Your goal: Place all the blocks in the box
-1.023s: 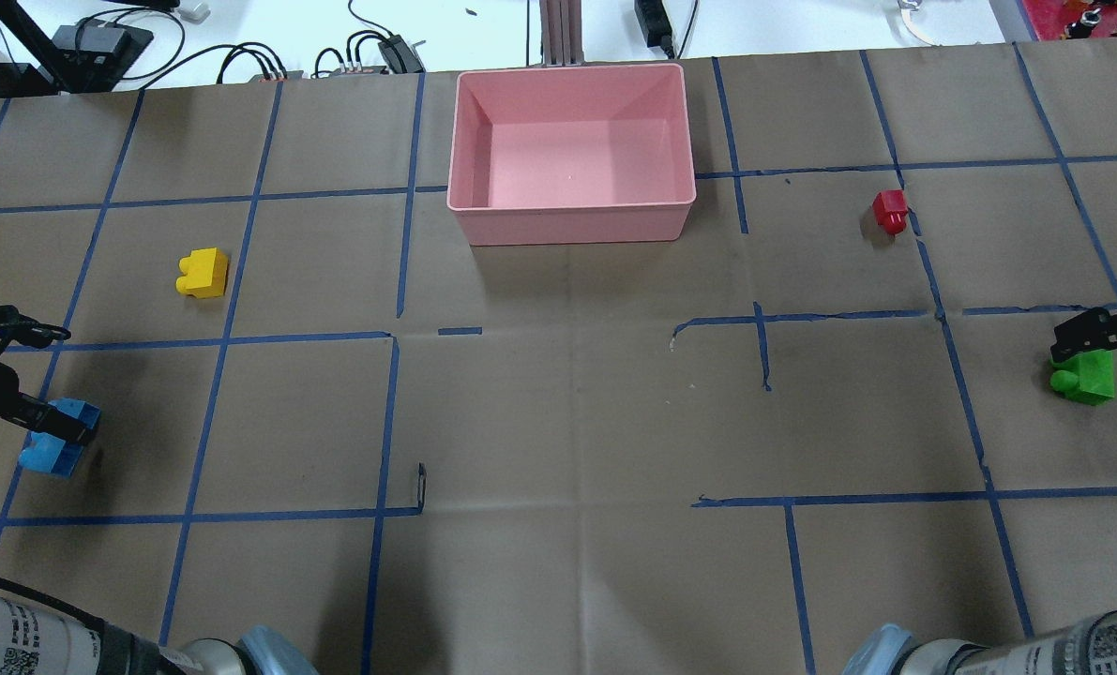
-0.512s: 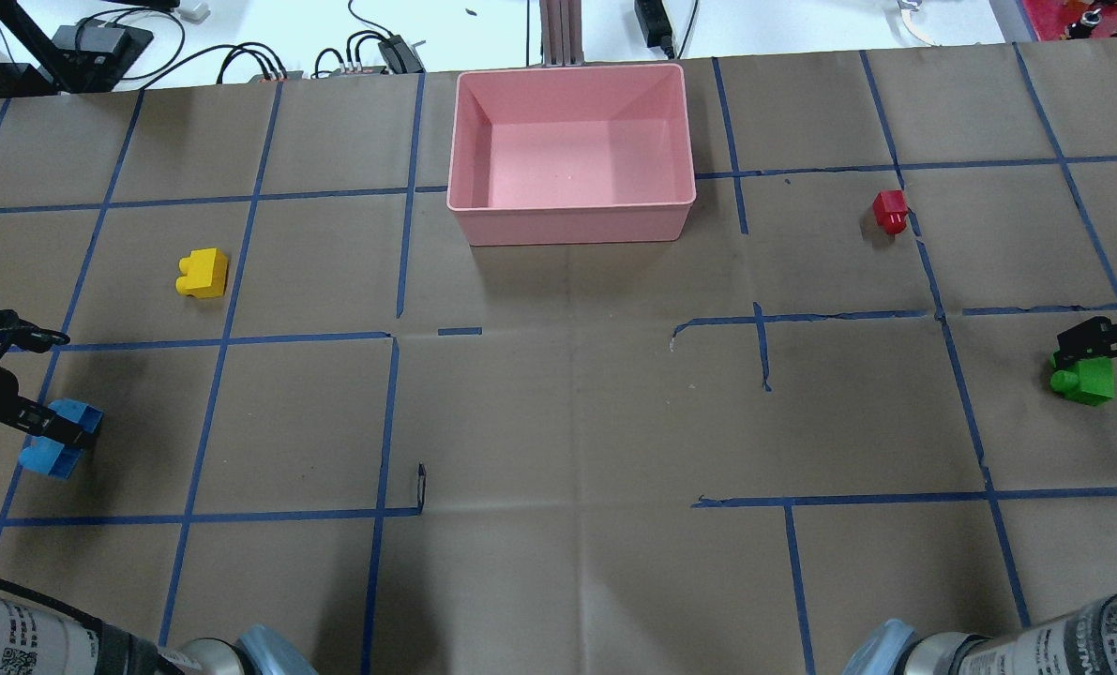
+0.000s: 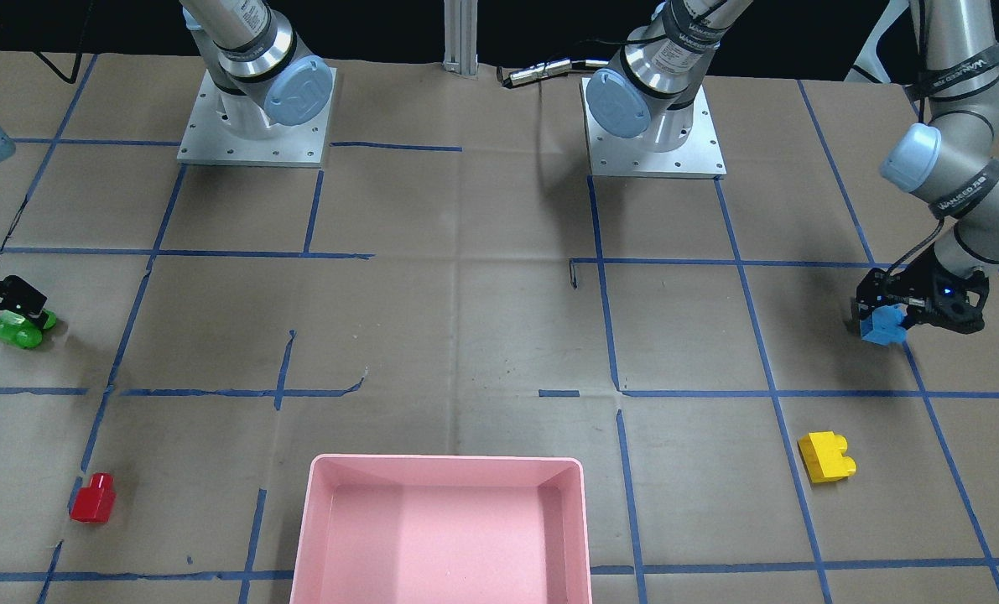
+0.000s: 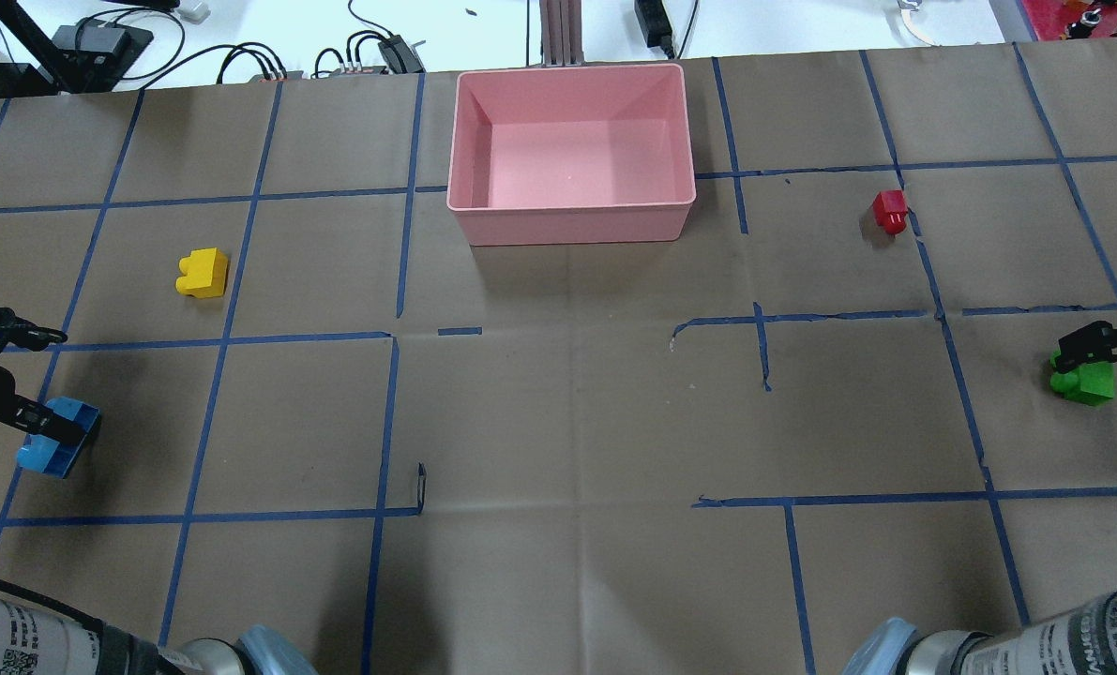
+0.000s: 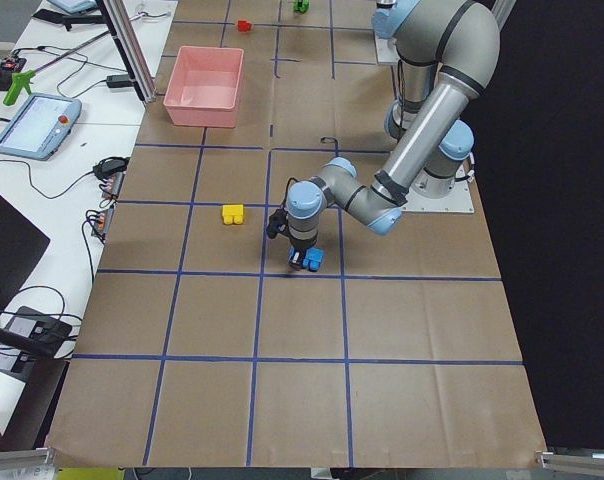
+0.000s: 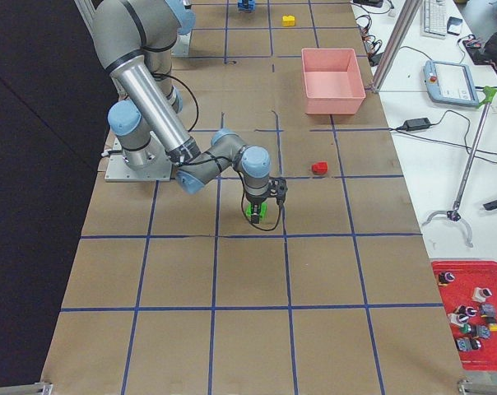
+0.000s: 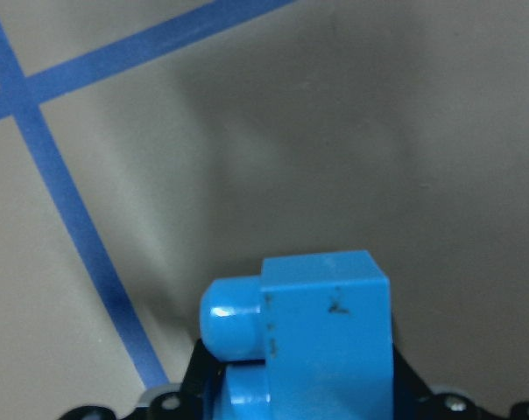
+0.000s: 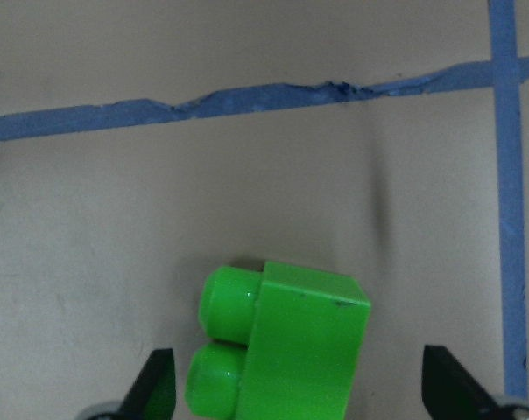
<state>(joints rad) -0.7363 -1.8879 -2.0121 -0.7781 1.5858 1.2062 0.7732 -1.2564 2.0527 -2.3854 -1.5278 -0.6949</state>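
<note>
The left gripper (image 4: 57, 430) was clamped on the blue block (image 7: 321, 337) near the table's left edge, with the block low over the brown paper (image 4: 567, 422); whether it touched the paper could not be told. In the left wrist view the block filled the lower middle, its studs pointing left and a few dark scuffs on its top face. The right gripper (image 4: 1093, 351) stood at the right edge with its fingers (image 8: 156, 388) spread wide, one on each side of the green block (image 8: 286, 346), which lay on the paper with its two studs pointing left. Neither finger touched it. The yellow block (image 4: 203, 273) lay loose on the left half of the table and the red block (image 4: 892, 210) on the right half, both well apart from the pink box (image 4: 572, 225), which sat at the far middle edge with nothing in it. Blue tape (image 4: 239, 262) marked the paper into a grid. White lettering ran round black bands on the left arm (image 3: 960, 189), but it was too small to read with certainty, as were the printed code patches on the arm sleeves (image 4: 14, 637) in the overhead view.
</note>
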